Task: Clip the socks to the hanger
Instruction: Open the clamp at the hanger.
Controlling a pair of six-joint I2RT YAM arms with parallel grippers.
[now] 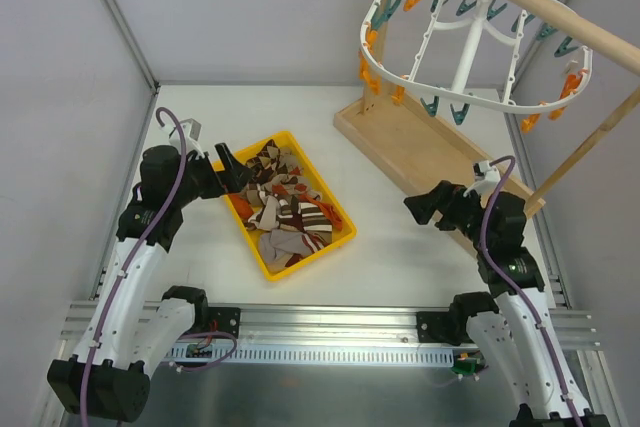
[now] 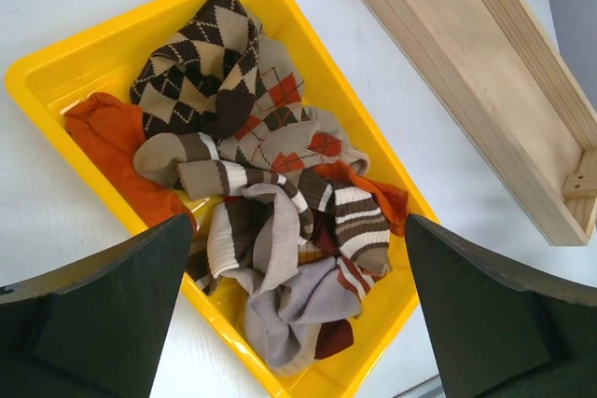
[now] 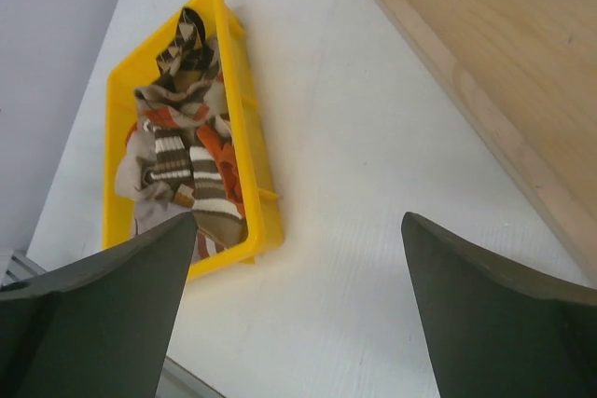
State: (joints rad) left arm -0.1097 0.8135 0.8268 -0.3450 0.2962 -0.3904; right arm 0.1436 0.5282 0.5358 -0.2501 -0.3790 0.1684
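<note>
Hovering spread wide above the socks [image 2: 252,156] heaped in a yellow tray [image 2: 93,53], the left end effector [image 2: 297,230] is poised for the first pick: pinching one sock loose. The right end effector [image 3: 298,218], also spread, is empty, with the hanger [image 1: 463,57] up beyond it.

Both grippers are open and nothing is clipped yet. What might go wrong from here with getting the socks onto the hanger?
1. The patterned brown, cream and orange socks lie tangled in the yellow plastic tray. The open left gripper above them may well lift several at once.
2. The white plastic ring hanger hangs from the wooden pole by its hook, so it could swing when the open right gripper presses one of the dangling clothespins.
</note>
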